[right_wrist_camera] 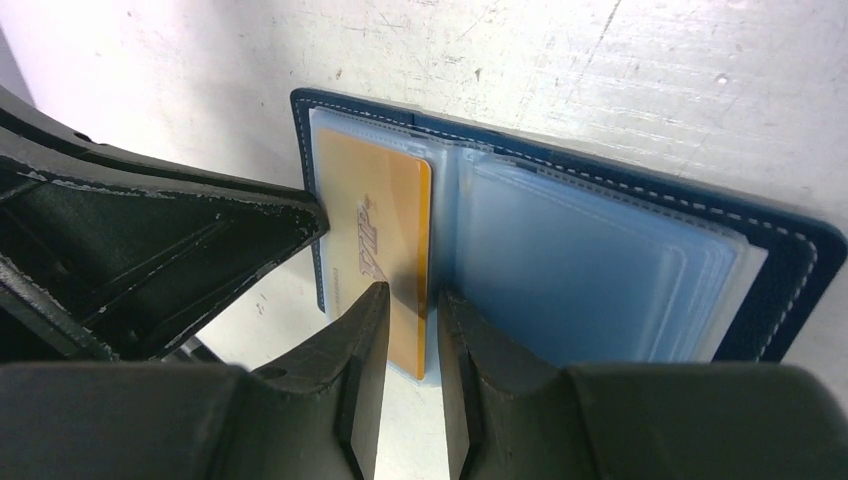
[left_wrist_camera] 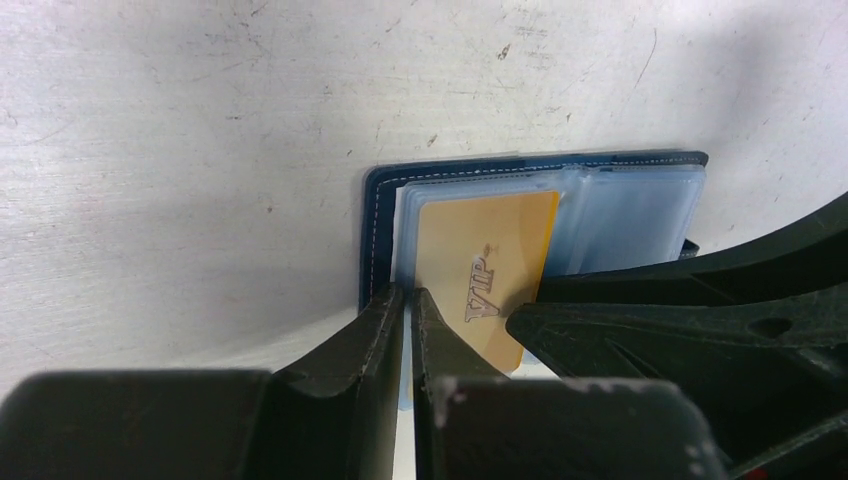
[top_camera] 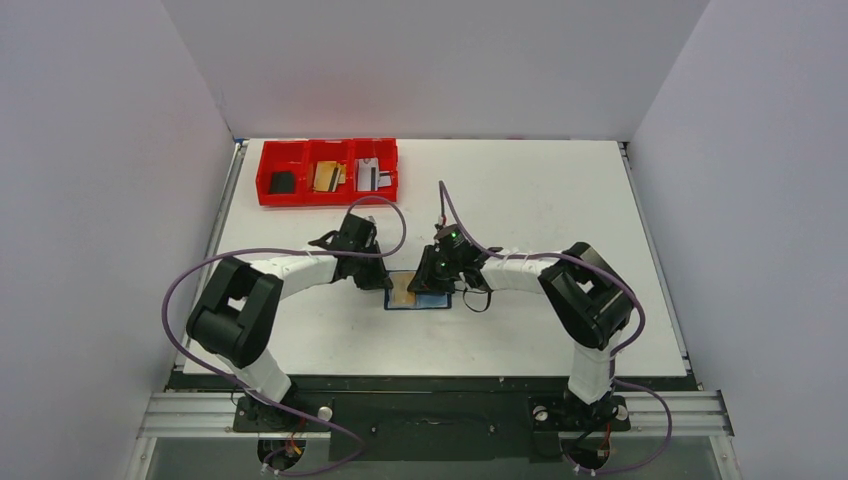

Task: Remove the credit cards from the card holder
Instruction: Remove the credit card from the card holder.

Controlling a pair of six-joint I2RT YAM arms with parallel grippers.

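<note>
As white-stitched card holder (right_wrist_camera: 790, 270) lies open, flat gold card (right_wrist_camera: 375, 230) rests w/in.

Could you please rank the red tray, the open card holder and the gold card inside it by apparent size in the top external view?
Largest: red tray.
Next: card holder.
Smallest: gold card, filling only the holder's left half.
None look alike, so the order is clear.
</note>
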